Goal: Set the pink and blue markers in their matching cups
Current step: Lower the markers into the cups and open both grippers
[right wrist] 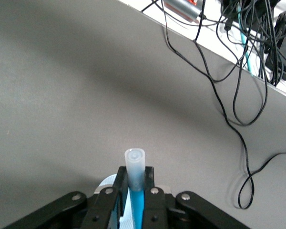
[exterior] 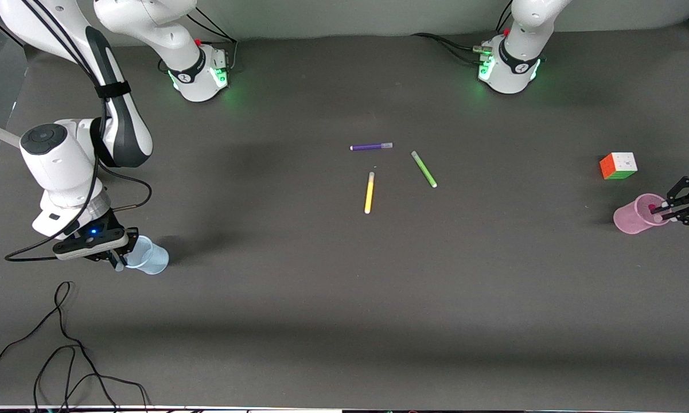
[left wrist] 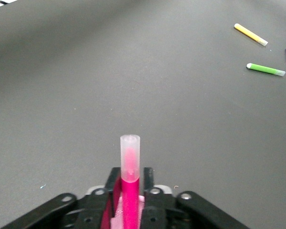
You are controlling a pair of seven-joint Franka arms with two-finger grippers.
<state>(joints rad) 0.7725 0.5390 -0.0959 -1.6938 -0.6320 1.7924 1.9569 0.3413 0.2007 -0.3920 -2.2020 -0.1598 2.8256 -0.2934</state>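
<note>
Front view: right gripper at blue cup, right arm's end of table; left gripper at pink cup, left arm's end
Left wrist view: fingers opening around pink marker
Right wrist view: fingers clamped on blue marker
</note>
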